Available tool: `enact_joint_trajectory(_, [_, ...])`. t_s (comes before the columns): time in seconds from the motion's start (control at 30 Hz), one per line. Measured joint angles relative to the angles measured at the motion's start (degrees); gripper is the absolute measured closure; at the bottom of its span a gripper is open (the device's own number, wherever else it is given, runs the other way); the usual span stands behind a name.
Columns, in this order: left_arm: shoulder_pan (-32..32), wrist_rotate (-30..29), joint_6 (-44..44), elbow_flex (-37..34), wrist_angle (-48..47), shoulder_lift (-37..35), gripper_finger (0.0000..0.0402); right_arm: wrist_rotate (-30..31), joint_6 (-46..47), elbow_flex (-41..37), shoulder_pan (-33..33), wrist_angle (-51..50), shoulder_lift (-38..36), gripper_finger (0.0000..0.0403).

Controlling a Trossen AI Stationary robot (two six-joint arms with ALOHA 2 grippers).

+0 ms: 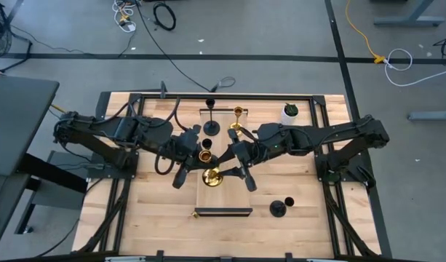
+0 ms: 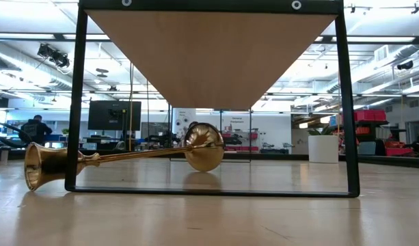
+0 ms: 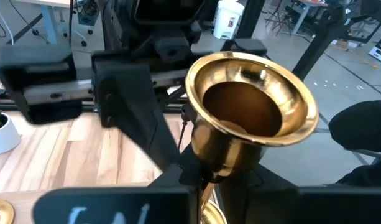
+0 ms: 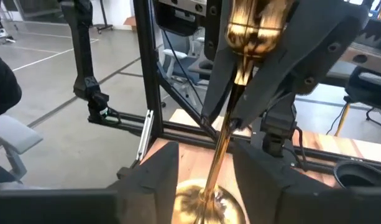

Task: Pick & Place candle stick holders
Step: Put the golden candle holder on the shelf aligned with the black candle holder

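Fingers, left: left gripper (image 1: 201, 155) is clamped on the cup end of a gold candle stick holder (image 1: 206, 156), at the middle of the desk (image 1: 153, 211).
Fingers, right: right gripper (image 1: 221, 173) straddles the same holder's stem just above its round base (image 4: 199, 200); the fingers stand partly apart, and whether they touch the stem I cannot tell.
Holder location: over the pale board (image 1: 221, 195) at mid-desk, between both grippers, base held clear above the board.
Long axis: stem runs nearly upright in the right wrist view, cup up, base down; the cup mouth faces the left wrist camera.
Other holders: one gold holder (image 2: 127, 158) lies on its side inside the black frame (image 2: 346, 102), axis roughly level; a gold (image 1: 238, 115) and a black one (image 1: 210, 125) stand at the board's far end; a black one (image 1: 279, 208) sits near the right front.
Step in hand: likely passing the holder from the left gripper to the right.
Advice: keep the stem vertical, let the right gripper close on it, then release the left, withdraw straight without brushing the stem.
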Motion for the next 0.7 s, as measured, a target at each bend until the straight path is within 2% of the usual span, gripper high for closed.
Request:
enact_joint_trajectory(0.17, [0.0,0.0,0.1,0.0,-0.3,0.0,0.0373,0.8,-0.2,-0.1,0.0,1.4,1.6,0.0217])
enact_joint_trajectory(0.33, [0.0,0.0,0.1,0.0,-0.7,0.0,0.0371,1.5,-0.3,0.0,0.0,6.0,3.4,0.0207])
enact_joint_trajectory(0.53, [0.0,0.0,0.2,-0.1,-1.3,0.0,0.0370,1.5,-0.5,0.0,0.0,7.8,4.1,0.0214])
enact_joint_trajectory(0.7, [0.0,0.0,0.8,-0.1,-1.3,0.0,0.0373,1.5,-0.5,0.0,0.0,8.0,4.2,0.0237])
